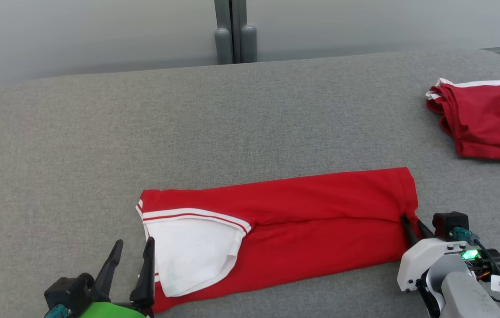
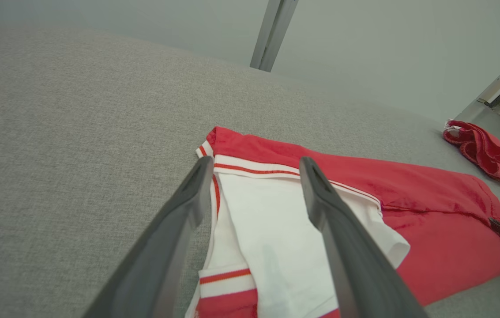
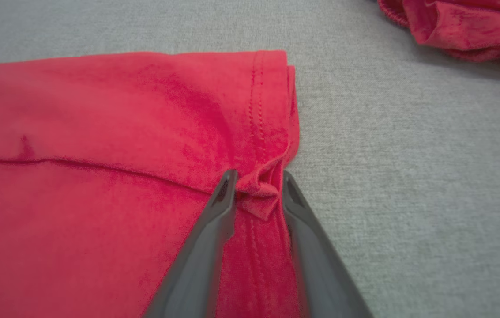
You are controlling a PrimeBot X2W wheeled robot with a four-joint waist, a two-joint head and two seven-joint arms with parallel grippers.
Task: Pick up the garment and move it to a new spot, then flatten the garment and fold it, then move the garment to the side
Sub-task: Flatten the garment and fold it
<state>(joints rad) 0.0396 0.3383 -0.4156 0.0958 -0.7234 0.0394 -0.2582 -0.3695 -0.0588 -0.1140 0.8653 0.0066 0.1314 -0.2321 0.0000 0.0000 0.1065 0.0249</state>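
**Surface**: grey woven cover with rounded far corners. A pale wall stands behind it, with a grey post at the middle of the far edge.

**Garment**: red with white trim that carries a thin red stripe. It is folded into one long band and lies flat across the near middle of the surface, running left to right. A white panel shows at the left end and a stitched hem at the right end.

**Other garment**: red with white edging, crumpled. It sits at the far right of the surface, well apart from the first.

**Left gripper**: low at the near left, just beside the garment's left end. The jaws are wide apart and hold nothing. From the wrist they straddle the striped edge of the white panel. They do not touch the cloth.

**Right gripper**: at the garment's right end, about midway along the hem. The jaws are closing on a small pucker of red hem, which is bunched between the tips. The hem on either side lies flat on the surface.
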